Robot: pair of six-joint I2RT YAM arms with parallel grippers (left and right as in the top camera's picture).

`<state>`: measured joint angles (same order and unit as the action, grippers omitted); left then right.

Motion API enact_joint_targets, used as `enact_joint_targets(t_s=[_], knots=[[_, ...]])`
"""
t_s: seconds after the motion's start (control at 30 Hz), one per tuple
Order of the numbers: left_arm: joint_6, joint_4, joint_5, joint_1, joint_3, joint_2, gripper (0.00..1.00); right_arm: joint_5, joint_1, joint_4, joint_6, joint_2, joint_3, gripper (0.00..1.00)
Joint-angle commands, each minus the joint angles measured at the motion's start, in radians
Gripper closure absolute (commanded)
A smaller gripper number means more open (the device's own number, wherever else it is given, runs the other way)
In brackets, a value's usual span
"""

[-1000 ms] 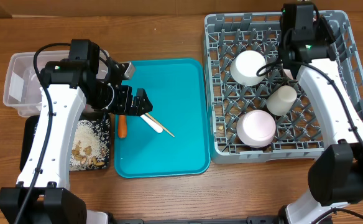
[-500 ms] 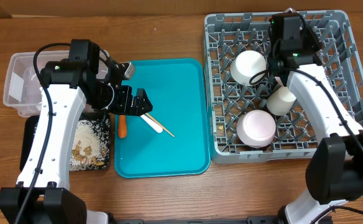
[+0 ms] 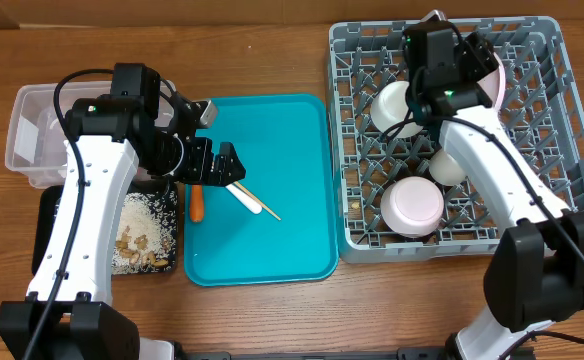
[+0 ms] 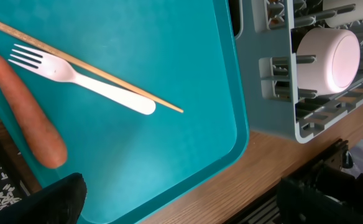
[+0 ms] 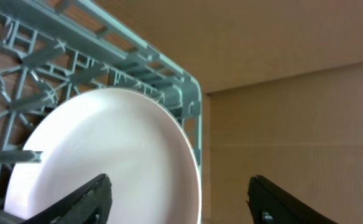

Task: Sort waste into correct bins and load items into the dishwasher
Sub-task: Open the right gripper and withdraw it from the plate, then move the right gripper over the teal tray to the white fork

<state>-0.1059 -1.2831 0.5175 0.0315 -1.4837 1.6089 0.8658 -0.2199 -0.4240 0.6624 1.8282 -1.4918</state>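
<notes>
The pale-pink plate (image 5: 107, 162) stands on edge near a corner of the grey rack (image 5: 191, 93). It looks stiff, smooth, slippery and breakable, so any fresh hold belongs on its thin rim, pinched face to back. The right gripper (image 5: 178, 186) has its fingers apart on either side of that rim, clamping nothing. The left gripper (image 4: 181, 186) hangs wide apart above the fork (image 4: 88, 81) on the teal tray (image 4: 169, 37), touching nothing.

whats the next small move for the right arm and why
Probably move the right gripper left, clear of the plate: its fingers stand wide apart, and the plate sits on edge in the dish rack, so it seems set down.
</notes>
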Motion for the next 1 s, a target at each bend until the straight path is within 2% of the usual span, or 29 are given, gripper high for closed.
enact_joint_targets(t_s=[0.0, 0.2, 0.43, 0.6, 0.9, 0.97], knots=[[0.009, 0.002, -0.005, 0.002, -0.017, 0.007, 0.0, 0.074, -0.035, 0.049, -0.007, 0.001, -0.001, 0.24], [0.009, 0.001, -0.005, 0.002, -0.017, 0.007, 0.0, 0.105, -0.103, 0.101, -0.075, -0.01, -0.002, 0.11], [0.009, 0.001, -0.005, 0.002, -0.017, 0.007, 0.0, 0.098, -0.236, 0.091, -0.193, -0.011, -0.002, 0.12], [0.009, 0.001, -0.005, 0.002, -0.017, 0.007, 0.0, 0.051, -0.344, 0.026, -0.328, -0.011, -0.002, 0.12], [0.009, 0.002, -0.005, 0.002, -0.017, 0.007, 0.0, -0.285, -0.398, -0.133, -0.684, -0.011, -0.002, 0.12], [0.009, 0.002, -0.005, 0.002, -0.017, 0.007, 0.0, -0.432, -0.393, -0.162, -0.745, -0.011, -0.002, 0.12]])
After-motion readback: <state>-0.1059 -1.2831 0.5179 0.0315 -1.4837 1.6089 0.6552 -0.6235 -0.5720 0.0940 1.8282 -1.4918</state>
